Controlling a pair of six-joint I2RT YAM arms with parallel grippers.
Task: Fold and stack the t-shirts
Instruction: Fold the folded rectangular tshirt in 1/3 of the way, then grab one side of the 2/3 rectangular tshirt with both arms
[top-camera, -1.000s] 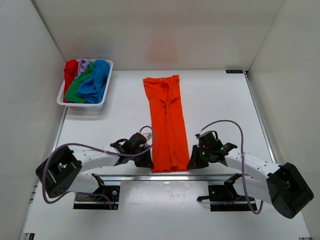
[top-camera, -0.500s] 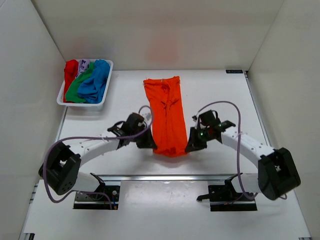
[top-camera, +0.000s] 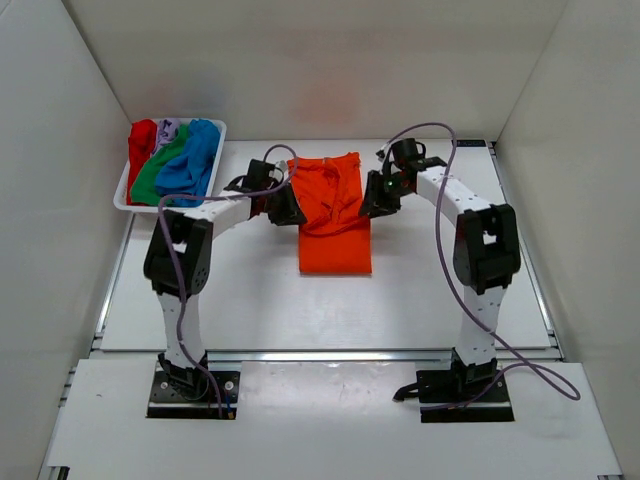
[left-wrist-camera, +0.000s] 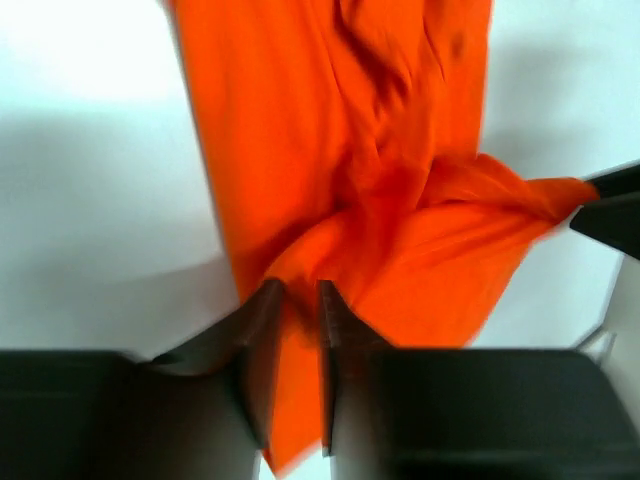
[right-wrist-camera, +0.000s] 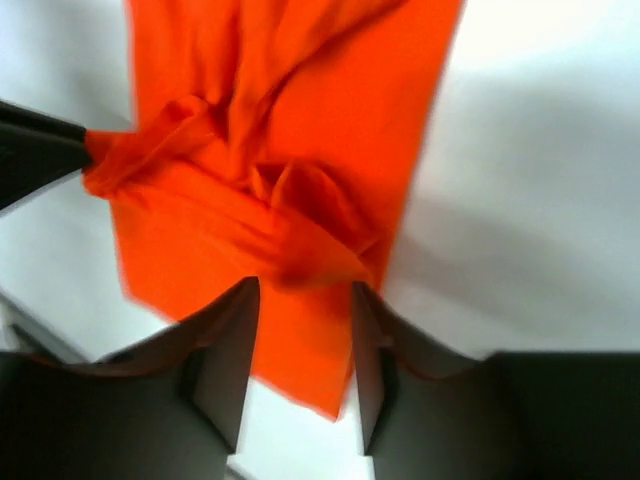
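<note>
Left gripper (left-wrist-camera: 295, 300) releasing the orange t-shirt (top-camera: 335, 250) hem; right gripper (right-wrist-camera: 300, 290) releasing the other bunched corner. Over the last second, the hem travelled from near edge to the shirt's middle. Shirt now doubled mid-table. Half-fold nearly done, release under way.

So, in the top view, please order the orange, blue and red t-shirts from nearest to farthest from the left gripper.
1. orange t-shirt, table centre, being released by the left gripper.
2. blue t-shirt, right side of the white tray.
3. red t-shirt, far left of that tray.
</note>
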